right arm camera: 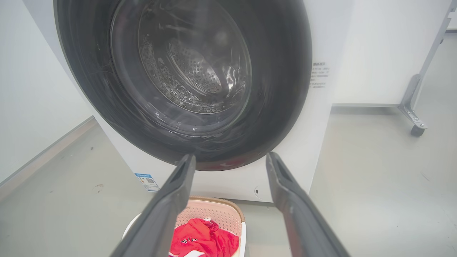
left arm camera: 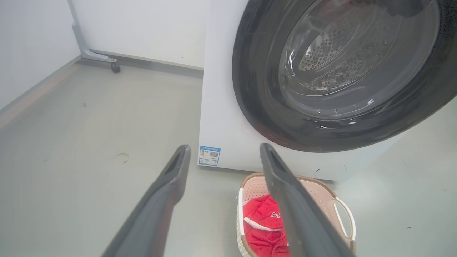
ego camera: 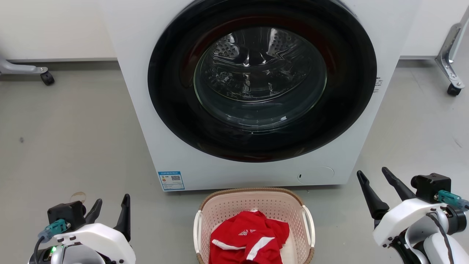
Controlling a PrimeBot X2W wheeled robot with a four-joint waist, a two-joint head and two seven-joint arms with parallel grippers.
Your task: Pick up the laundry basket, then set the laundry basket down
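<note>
Sitting on the grey floor (ego camera: 73, 139) just in front of the washing machine (ego camera: 176, 154), the laundry basket (ego camera: 253, 203) holds a red shirt (ego camera: 249, 238) with white trim. The left gripper (ego camera: 113, 200) hangs off to its left and the right gripper (ego camera: 372, 171) to its right, both with fingers spread wide, empty, touching nothing.
</note>
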